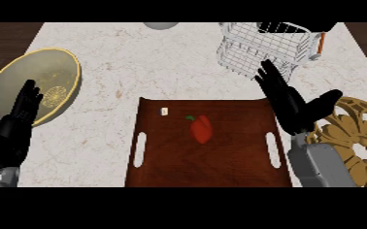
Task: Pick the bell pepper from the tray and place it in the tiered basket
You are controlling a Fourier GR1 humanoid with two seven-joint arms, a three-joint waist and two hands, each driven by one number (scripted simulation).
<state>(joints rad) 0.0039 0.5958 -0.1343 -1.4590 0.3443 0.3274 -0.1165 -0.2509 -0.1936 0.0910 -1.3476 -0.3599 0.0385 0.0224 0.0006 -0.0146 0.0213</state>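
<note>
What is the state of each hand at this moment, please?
Left hand: open, fingers straight, holding nothing, at the left edge.
Right hand: open, fingers straight, holding nothing, at the right edge of the tray.

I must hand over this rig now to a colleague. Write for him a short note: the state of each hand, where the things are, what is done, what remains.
Left hand: open, resting at the left edge, holds nothing.
Right hand: open, fingers straight, above the tray's right edge, holds nothing.
Bell pepper: red, lying near the middle of the brown tray, untouched.
Tiered basket: white wire, at the far right of the counter, beyond the tray; no pepper in it.
Done: nothing yet.
Left: grasp the pepper, lift it, carry it to the basket, set it inside.
</note>
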